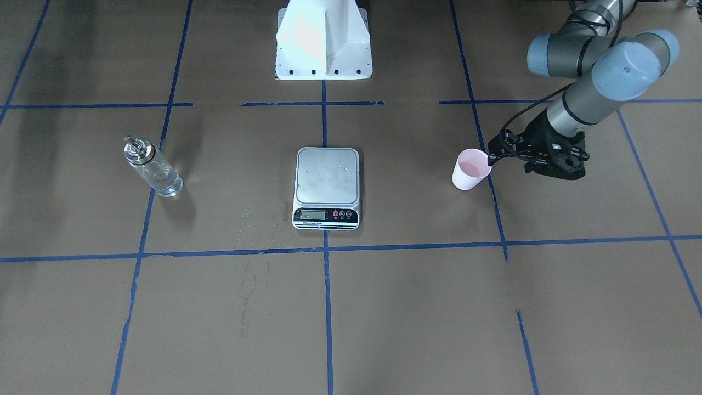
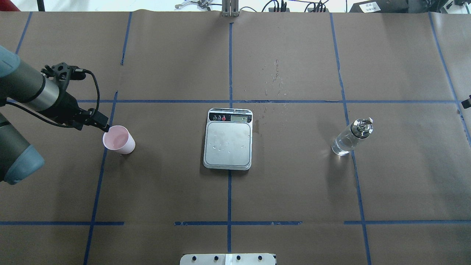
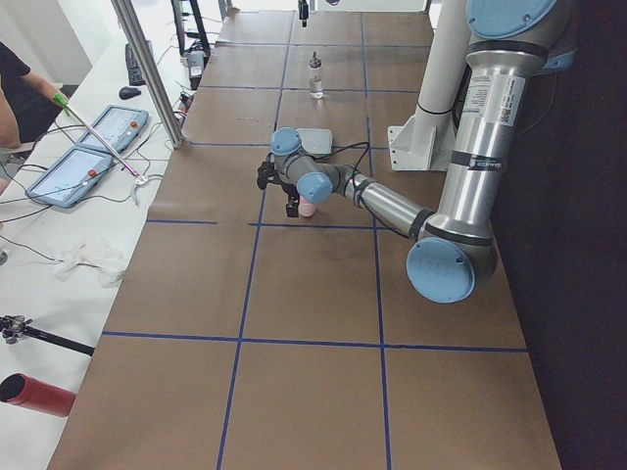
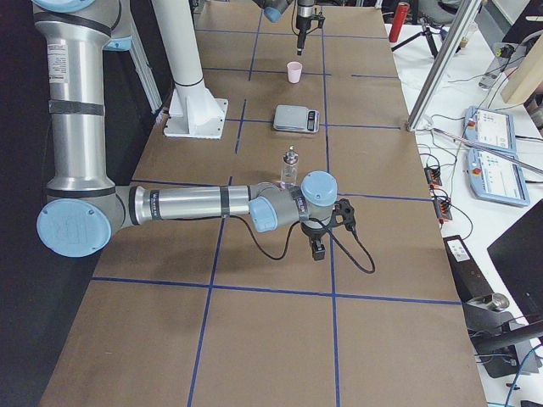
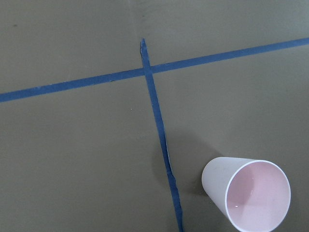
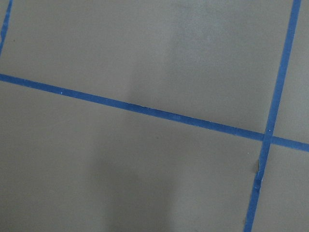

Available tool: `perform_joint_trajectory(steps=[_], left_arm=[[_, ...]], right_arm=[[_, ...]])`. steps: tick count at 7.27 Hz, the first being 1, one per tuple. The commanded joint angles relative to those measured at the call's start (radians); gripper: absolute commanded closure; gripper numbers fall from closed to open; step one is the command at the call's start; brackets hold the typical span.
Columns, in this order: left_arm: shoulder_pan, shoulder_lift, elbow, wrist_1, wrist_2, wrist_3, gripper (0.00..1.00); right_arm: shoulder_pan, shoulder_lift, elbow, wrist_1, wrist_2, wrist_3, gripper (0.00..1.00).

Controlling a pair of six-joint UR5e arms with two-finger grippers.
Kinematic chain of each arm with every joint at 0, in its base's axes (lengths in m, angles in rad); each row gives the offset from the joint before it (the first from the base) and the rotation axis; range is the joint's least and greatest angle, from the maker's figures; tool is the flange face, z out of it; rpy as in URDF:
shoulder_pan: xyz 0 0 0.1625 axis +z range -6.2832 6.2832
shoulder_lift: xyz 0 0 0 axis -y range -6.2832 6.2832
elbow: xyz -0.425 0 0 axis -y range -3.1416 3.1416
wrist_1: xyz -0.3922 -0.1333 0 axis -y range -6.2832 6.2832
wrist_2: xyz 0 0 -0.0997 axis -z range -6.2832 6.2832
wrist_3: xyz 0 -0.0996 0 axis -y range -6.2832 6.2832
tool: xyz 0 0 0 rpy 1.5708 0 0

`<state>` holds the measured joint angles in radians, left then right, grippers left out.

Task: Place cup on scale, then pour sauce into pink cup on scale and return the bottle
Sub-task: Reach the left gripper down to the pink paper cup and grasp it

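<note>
My left gripper [image 2: 106,128] hangs at the cup's [image 2: 119,140] outer rim. I cannot tell whether it touches the cup, but its jaws are parted. The cup stands upright and empty on the surface [image 2: 294,191], just right of a blue tape line [image 2: 98,176] and off the scale [image 2: 228,141]. A wide stretch of bare brown surface lies between cup and scale. The scale sits square on the centre tape line with its display on the far edge and droplets [image 2: 222,144] scattered on its platform. More open surface follows, then the bottle [image 2: 349,139], upright against another tape line, with a little clear sauce [image 2: 340,148] at its bottom. My right gripper [image 4: 317,248] points down beyond the bottle, near the surface's end, and it is open.
</note>
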<state>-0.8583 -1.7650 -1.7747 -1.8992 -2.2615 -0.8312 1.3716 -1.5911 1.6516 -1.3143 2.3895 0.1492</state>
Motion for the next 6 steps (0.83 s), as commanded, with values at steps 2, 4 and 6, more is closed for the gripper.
perform_joint_trajectory(steps=[2, 4, 6], left_arm=[[0.048, -0.01, 0.011, 0.0, 0.031, -0.02, 0.13], [0.071, -0.011, 0.034, 0.0, 0.031, -0.02, 0.5], [0.071, -0.019, 0.032, 0.005, 0.027, -0.026, 1.0]], right_arm=[[-0.003, 0.0, 0.002, 0.0, 0.002, 0.036, 0.0], [-0.003, -0.001, 0.001, 0.0, 0.0, 0.035, 0.0], [-0.003, -0.001, 0.002, 0.001, 0.0, 0.032, 0.0]])
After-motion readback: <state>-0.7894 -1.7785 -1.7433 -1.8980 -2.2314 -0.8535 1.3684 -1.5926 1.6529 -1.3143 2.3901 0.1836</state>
